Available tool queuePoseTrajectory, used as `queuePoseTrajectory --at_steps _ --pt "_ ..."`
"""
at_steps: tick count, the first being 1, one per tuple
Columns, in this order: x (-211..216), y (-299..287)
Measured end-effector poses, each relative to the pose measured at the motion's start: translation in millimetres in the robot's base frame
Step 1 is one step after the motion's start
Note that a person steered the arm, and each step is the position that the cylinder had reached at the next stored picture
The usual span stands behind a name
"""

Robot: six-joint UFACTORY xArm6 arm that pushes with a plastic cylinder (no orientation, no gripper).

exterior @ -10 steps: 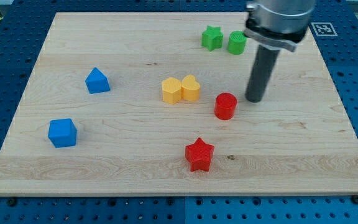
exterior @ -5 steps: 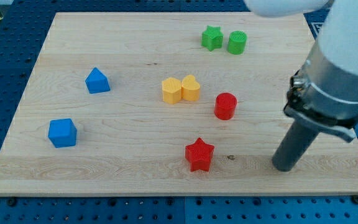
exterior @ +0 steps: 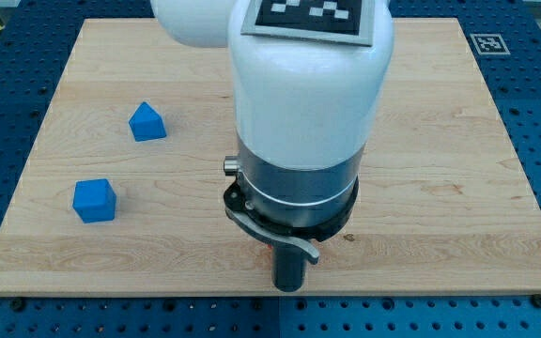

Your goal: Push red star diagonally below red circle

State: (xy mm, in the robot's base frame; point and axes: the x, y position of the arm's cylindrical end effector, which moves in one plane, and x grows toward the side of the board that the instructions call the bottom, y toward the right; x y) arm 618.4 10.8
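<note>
tip: my tip (exterior: 290, 286) rests on the surface (exterior: 458, 225) at the 6 o'clock edge; no gripper fitted, just a bare rod | task things: red star and red circle hidden behind the arm, placement unknown | visible: two blue blocks, (exterior: 146, 122) and (exterior: 94, 200), toward 9 o'clock | progress: cannot confirm, push judged not finished
</note>
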Motion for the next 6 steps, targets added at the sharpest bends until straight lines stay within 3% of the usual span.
queuePoseTrajectory --at_steps 2,6 --pt "-34.6 0.0" --pt "-38.3 -34.9"
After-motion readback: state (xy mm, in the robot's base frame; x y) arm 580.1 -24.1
